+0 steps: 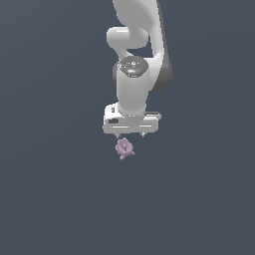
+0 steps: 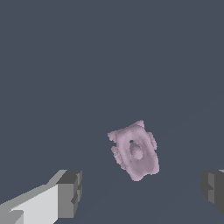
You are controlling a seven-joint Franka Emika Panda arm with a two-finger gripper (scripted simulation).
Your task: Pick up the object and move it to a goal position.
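Dark finger pads (image 2: pixel 70 192) framed the wrist view, the jaws spread wide and gripping nothing. Between and beyond them the knobbly mauve-pink object (image 2: pixel 134 152) lay on the grey tabletop (image 1: pixel 55 189). Judged as the approach step; next, descending to straddle it, then closing

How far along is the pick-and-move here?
Early. Done: the end effector is positioned near the pink lumpy object. In hand: nothing; the fingers are spread wide, and the object lies untouched on the floor. Left: descend, grasp, lift, carry to the goal, which isn't visible.
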